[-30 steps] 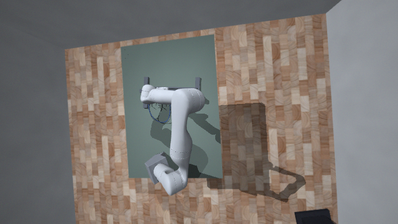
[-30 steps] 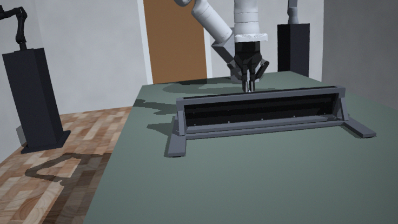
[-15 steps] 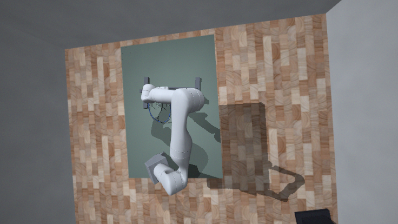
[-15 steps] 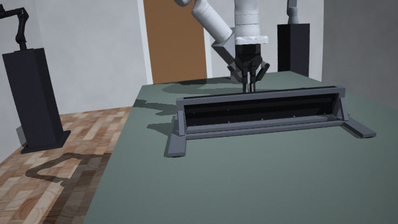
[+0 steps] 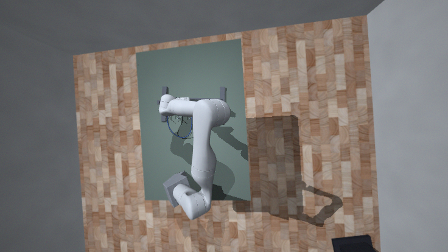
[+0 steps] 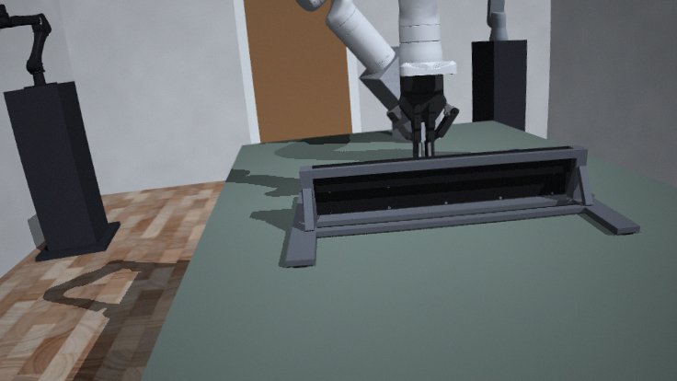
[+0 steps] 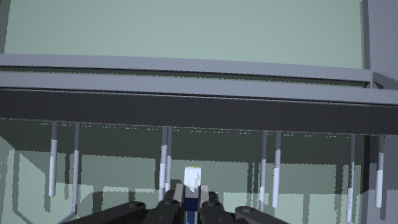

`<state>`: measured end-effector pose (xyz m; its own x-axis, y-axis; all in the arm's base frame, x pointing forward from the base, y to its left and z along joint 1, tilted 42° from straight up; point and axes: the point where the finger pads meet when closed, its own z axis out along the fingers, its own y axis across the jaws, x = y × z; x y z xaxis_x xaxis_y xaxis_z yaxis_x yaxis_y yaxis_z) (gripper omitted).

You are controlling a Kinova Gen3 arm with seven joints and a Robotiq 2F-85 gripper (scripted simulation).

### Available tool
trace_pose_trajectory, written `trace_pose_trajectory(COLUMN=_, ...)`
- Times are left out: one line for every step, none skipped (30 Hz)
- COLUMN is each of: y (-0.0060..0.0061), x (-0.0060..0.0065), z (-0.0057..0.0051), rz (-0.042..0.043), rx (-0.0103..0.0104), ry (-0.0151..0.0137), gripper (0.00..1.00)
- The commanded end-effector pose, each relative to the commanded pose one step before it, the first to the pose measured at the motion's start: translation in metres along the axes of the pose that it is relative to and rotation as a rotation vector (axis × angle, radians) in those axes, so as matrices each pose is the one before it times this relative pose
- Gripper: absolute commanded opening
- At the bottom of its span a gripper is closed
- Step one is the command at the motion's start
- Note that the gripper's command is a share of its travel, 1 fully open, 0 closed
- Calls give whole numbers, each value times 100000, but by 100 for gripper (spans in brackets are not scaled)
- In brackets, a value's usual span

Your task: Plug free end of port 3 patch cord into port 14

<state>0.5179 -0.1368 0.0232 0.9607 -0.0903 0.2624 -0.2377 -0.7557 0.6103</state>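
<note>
The grey rack (image 6: 440, 189) stands on the green table; the exterior view shows its back side. In the wrist view the rack's top bar (image 7: 190, 90) runs across, with several grey cords hanging below its front face. My gripper (image 7: 191, 196) is shut on the patch cord's free plug (image 7: 192, 182), a white tip on a blue boot that points at the rack's front. In the exterior view the gripper (image 6: 422, 150) points down just behind the rack's top edge, and the plug is hidden. The blue cord (image 5: 178, 131) loops on the table in the top view. The port numbers are not readable.
Other patch cords (image 7: 165, 160) hang from the rack to the left and right of the plug. The rack's feet (image 6: 300, 241) stick out on both sides. Black pedestals stand on the floor beyond the table (image 6: 56, 166). The arm covers most of the rack in the top view.
</note>
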Motion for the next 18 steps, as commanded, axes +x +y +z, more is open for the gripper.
trace_pose_trajectory(y=-53, x=142, z=-97, rz=14, rx=117, ry=199, gripper=0)
trace_pose_trajectory(y=0, x=59, z=0, rz=1, rx=-1, ry=4, gripper=0)
trace_pose_trajectory(y=0, x=76, z=0, rz=1, rx=-1, ry=4, gripper=0)
trace_pose_trajectory(y=0, x=93, z=0, rz=1, rx=-2, ry=5, gripper=0)
trace_pose_trajectory(y=0, x=108, z=0, rz=1, rx=-1, ry=5, gripper=0)
trace_pose_trajectory(y=-1, x=121, z=0, rz=0, rx=-1, ry=1, gripper=0)
trace_pose_trajectory(y=0, x=133, z=0, rz=0, rx=0, ry=0, gripper=0)
trace_pose_trajectory(y=0, x=143, z=0, rz=0, rx=1, ry=-1, gripper=0)
trace_pose_trajectory(y=0, x=153, z=0, rz=0, rx=0, ry=0, gripper=0)
trace_pose_trajectory(y=0, x=159, z=0, rz=0, rx=0, ry=0, gripper=0)
trace_pose_trajectory(y=0, x=161, z=0, rz=0, rx=1, ry=-1, gripper=0)
trace_pose_trajectory(y=-1, x=163, z=0, rz=0, rx=-1, ry=1, gripper=0)
trace_pose_trajectory(y=0, x=160, z=0, rz=0, rx=0, ry=0, gripper=0)
trace_pose_trajectory(y=0, x=0, z=0, rz=0, rx=0, ry=0, gripper=0)
trace_pose_trajectory(y=0, x=0, z=0, rz=0, rx=0, ry=0, gripper=0)
trace_pose_trajectory(y=0, x=154, z=0, rz=0, rx=0, ry=0, gripper=0)
trace_pose_trajectory(y=-1, x=147, z=0, rz=0, rx=-1, ry=1, gripper=0)
trace_pose_trajectory(y=0, x=136, z=0, rz=0, rx=0, ry=0, gripper=0)
